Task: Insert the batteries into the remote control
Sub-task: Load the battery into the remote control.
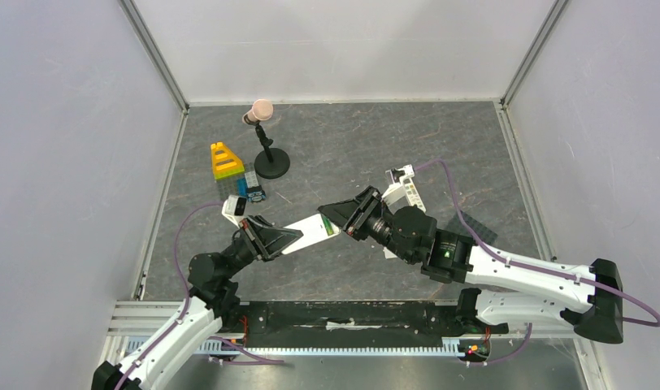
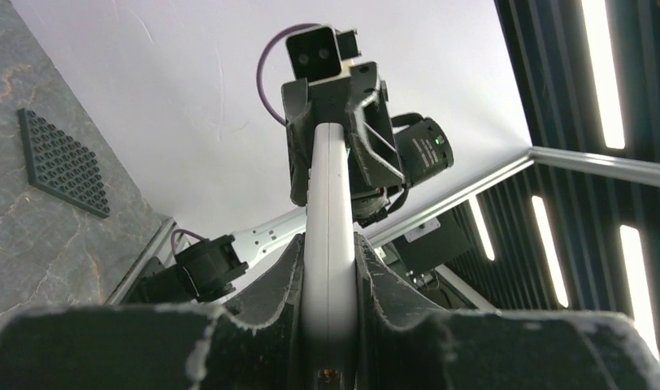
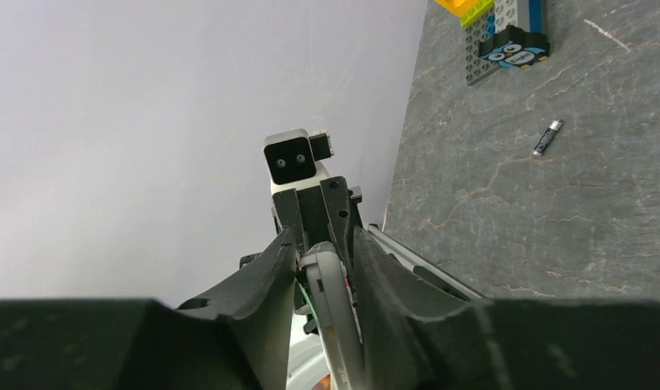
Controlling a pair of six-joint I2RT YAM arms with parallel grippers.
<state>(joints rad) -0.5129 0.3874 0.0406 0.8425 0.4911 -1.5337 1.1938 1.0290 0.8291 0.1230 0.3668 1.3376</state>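
Observation:
The white remote control [image 1: 309, 235] hangs above the table between both arms, seen edge-on in the wrist views [image 2: 328, 236] [image 3: 336, 302]. My left gripper [image 1: 297, 237] [image 2: 328, 256] is shut on its near-left end, both pads pressed flat on it. On the opposite end my right gripper [image 1: 333, 221] [image 3: 323, 248] is closed, one finger on each side. A green strip [image 1: 332, 230] shows at that end; I cannot tell what it is. One small dark battery [image 3: 548, 136] lies loose on the table, roughly below my left gripper.
A longer white remote [image 1: 402, 188] lies behind the right arm, and a dark studded baseplate [image 1: 477, 229] [image 2: 62, 162] to its right. Toy bricks with an owl block [image 1: 229, 169] [image 3: 505, 32] and a small microphone stand [image 1: 270, 161] are at the back left. Walls enclose three sides.

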